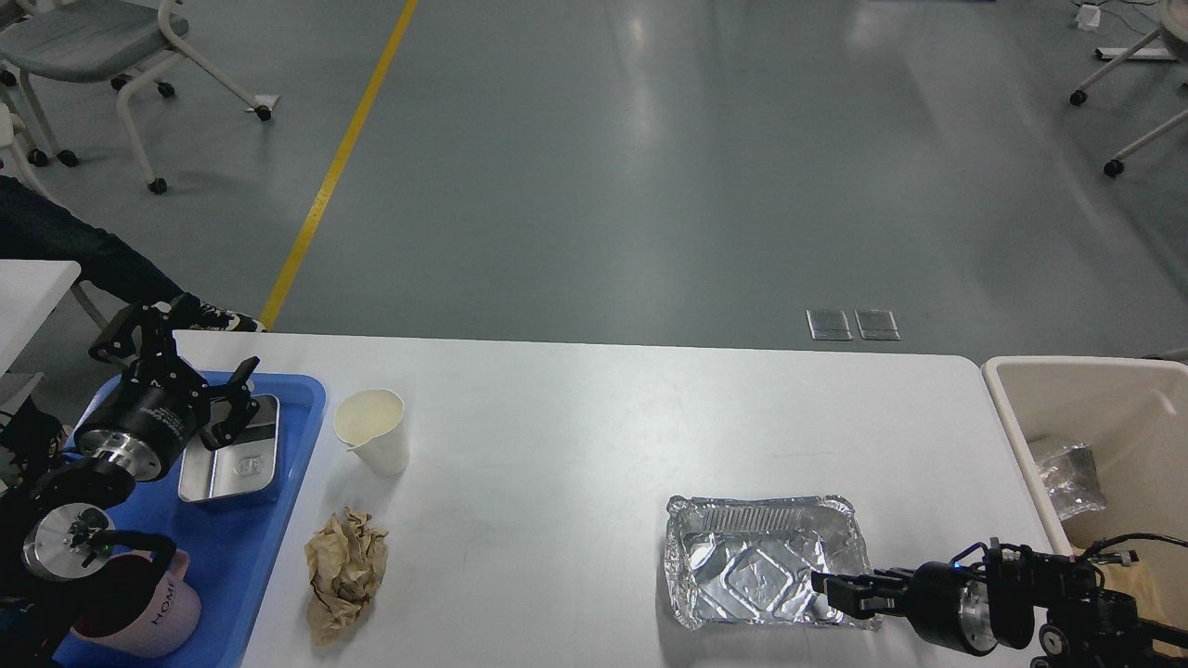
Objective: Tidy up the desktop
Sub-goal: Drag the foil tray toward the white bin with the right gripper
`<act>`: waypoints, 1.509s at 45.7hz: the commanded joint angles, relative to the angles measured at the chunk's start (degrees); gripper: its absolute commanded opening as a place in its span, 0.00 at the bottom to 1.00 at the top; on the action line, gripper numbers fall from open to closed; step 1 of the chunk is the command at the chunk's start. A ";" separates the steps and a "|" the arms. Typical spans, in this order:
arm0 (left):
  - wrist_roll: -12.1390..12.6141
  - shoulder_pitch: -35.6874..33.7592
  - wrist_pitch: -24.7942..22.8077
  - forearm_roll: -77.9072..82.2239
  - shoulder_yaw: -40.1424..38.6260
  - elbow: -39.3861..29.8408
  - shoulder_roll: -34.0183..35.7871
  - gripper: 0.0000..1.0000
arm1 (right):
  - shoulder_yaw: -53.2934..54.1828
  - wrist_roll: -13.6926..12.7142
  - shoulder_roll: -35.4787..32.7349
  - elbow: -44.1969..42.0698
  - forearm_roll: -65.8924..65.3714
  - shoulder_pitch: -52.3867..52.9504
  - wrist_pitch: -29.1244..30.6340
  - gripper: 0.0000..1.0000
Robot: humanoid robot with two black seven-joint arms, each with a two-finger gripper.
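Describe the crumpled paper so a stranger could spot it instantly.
On the large white rectangular tabletop, look near the front-left, just right of the blue plastic tray. The crumpled brown paper wad lies there, nearer than the upright white paper cup; it alone is brown and wrinkled.

On the desktop (575,436), a foil tray (763,575) lies toward the beige bin (1012,436). The right gripper (835,592) overlaps the foil tray's near right corner, fingers hard to separate

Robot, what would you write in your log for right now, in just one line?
right pincer: at foil tray rim | left pincer: open above blue tray | paper cup, crumpled paper: on desktop
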 commanded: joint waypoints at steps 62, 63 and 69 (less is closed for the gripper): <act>0.00 0.51 -0.01 0.00 0.13 0.03 -0.21 0.96 | -0.87 -0.10 -5.98 0.81 9.83 4.05 6.24 0.00; 0.00 0.51 -0.10 -0.09 0.13 0.03 -0.21 0.96 | -0.87 -0.10 -6.24 0.99 9.83 4.06 6.24 0.00; 0.00 0.42 -0.01 0.00 0.13 0.03 -0.30 0.96 | -0.61 -0.01 -8.35 2.57 11.67 4.76 7.74 0.00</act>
